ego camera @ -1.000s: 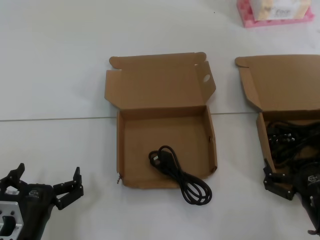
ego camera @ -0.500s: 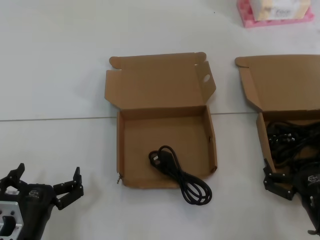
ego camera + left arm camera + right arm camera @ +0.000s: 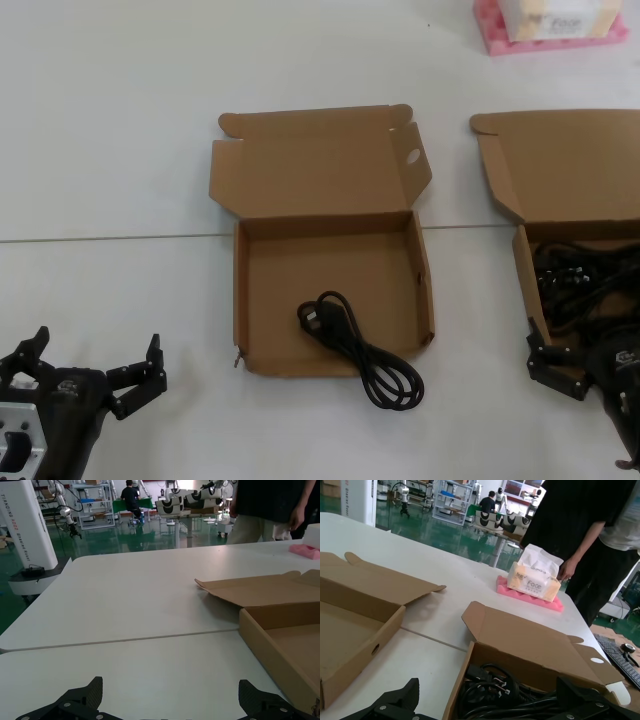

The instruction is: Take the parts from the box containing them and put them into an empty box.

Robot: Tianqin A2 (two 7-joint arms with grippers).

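Note:
A box with a hole-punched flap (image 3: 325, 255) lies open at the table's middle. One coiled black cord (image 3: 356, 347) lies across its front wall, plug end inside, loops out on the table. Another box is open at the right edge and holds several tangled black cords (image 3: 575, 285), also seen in the right wrist view (image 3: 505, 690). My right gripper (image 3: 572, 368) is open at that box's front left corner, low over the cords (image 3: 490, 700). My left gripper (image 3: 95, 352) is open and empty at the near left, over bare table (image 3: 170, 690).
A tissue box on pink foam (image 3: 550, 25) stands at the far right of the table (image 3: 532, 582). A person stands beyond the table's far edge (image 3: 580, 530). The middle box's side wall (image 3: 270, 650) shows beside my left gripper. A seam (image 3: 110, 239) crosses the white table.

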